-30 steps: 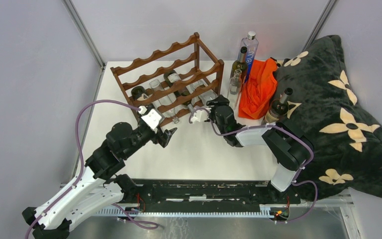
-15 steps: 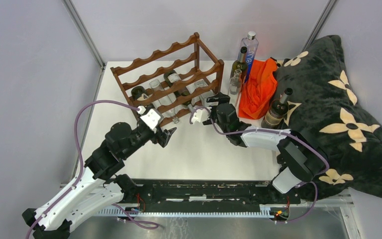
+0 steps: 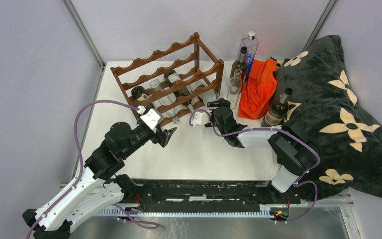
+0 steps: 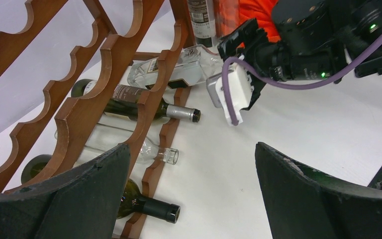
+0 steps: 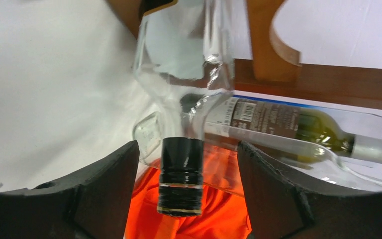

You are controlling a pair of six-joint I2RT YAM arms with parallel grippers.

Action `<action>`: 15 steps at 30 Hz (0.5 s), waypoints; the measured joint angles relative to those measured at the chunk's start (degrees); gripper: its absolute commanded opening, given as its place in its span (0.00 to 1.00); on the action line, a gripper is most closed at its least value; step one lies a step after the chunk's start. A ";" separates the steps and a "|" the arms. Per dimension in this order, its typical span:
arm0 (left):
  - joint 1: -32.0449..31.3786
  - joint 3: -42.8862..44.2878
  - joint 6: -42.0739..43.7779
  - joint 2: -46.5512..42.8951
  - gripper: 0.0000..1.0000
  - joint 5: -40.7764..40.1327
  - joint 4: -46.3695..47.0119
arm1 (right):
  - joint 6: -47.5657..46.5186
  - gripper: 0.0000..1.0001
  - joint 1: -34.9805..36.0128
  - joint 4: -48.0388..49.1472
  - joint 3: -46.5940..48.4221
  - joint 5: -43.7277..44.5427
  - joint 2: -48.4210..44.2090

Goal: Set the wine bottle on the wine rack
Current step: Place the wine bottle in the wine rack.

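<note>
Right gripper (image 5: pixel 185 159): black fingers stood apart on either side of a capped bottle neck, with a gap showing at each side and nothing clamped. It was low at the right end of the reddish-brown wooden wine rack (image 4: pixel 117 55) with wavy rails, over the white table (image 3: pixel 204 149).

Wine bottle (image 5: pixel 181 169), clear glass with a black screw cap: it lay on its side low in the rack's right end. Its body was within the frame, and its neck jutted out toward the right gripper, passing between the fingers without touching them.

Left gripper (image 4: pixel 191 154): jaws spread wide and empty, hovering over the table in front of the rack, well apart from the clear bottle.

Also lying in the rack, necks outward: a dark green bottle with a silver capsule (image 4: pixel 129 97), a second clear bottle (image 4: pixel 156 152), and a dark bottle with a black cap (image 4: pixel 146 205).

Right of the rack: an orange cloth (image 3: pixel 258 87) and a black blanket with cream flowers (image 3: pixel 338 109).

Hard to make out: the wine bottle's base was cut off by the upper edge of the right wrist view. From above, the glass nearly vanished among the rails. Whether the body sat in a scallop or on the table beneath could not be told. The label print was too small to read.
</note>
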 measured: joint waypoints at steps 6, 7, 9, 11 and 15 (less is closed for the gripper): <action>0.17 -0.02 0.00 0.37 1.00 0.11 0.02 | -1.95 0.77 -0.28 4.66 3.41 1.79 8.81; 0.26 -0.04 0.00 0.42 1.00 0.13 0.02 | -1.99 0.83 -0.33 4.81 4.50 1.92 9.55; 0.37 -0.07 0.00 0.57 1.00 0.13 0.00 | -2.03 0.93 -0.37 5.03 6.56 1.90 10.10; 0.39 -0.07 0.00 0.63 1.00 0.13 0.02 | -1.73 0.98 -0.37 4.33 8.20 1.33 9.97; 0.70 -0.09 0.00 0.74 1.00 0.20 0.02 | -0.90 0.98 -0.37 -1.25 10.69 -1.11 9.14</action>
